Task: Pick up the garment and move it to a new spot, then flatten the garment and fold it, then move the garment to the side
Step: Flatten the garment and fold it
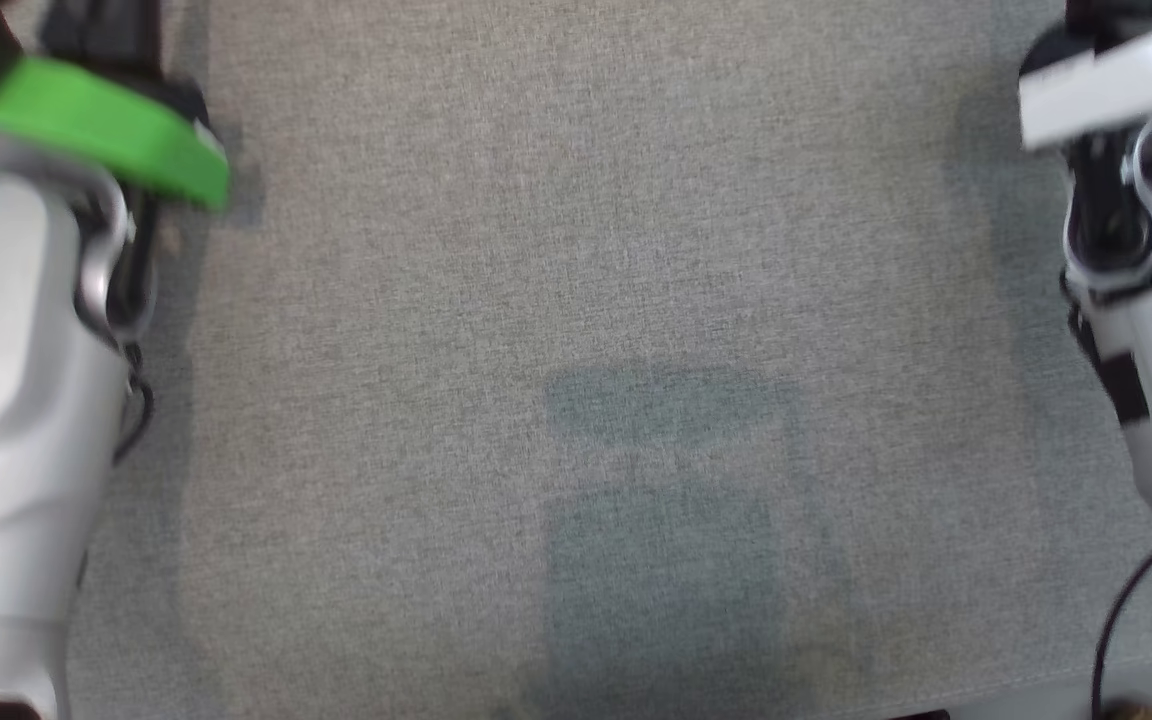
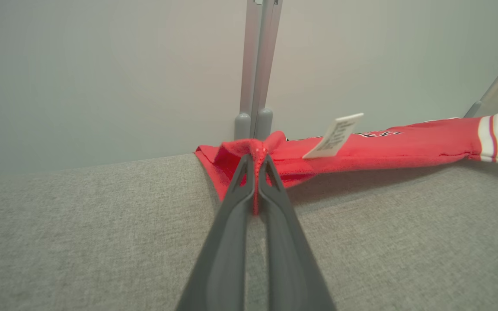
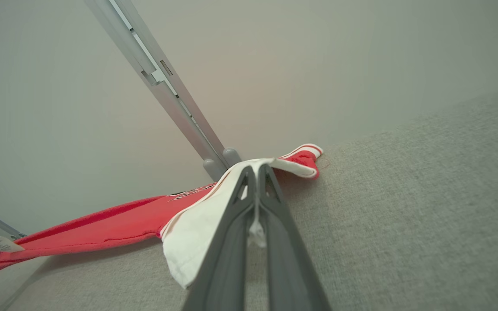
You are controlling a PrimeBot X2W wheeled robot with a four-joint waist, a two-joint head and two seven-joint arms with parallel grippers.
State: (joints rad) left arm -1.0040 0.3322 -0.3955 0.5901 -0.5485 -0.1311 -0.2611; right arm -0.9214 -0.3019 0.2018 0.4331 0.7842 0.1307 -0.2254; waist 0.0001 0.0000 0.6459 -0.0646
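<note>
Red garment (image 2: 404,140) held taut, clamped at both ends
Bottom centre of each wrist view, the left tool (image 2: 255,164) is pinched shut on a red corner and the right tool (image 3: 256,172) on the white sleeve; the garment spans mid-frame just over the grey worktop (image 2: 80,237). Probably the move step; next, lower and spread it flat. The near side lies bare; the far edge, post (image 2: 257,65) and wall crowd the top

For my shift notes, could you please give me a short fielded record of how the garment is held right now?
left gripper: shut on the red garment, at a bunched red edge
right gripper: shut on its white part
garment: stretched between both grippers, just over the grey fabric
label: white, sticking up from the red cloth
</note>
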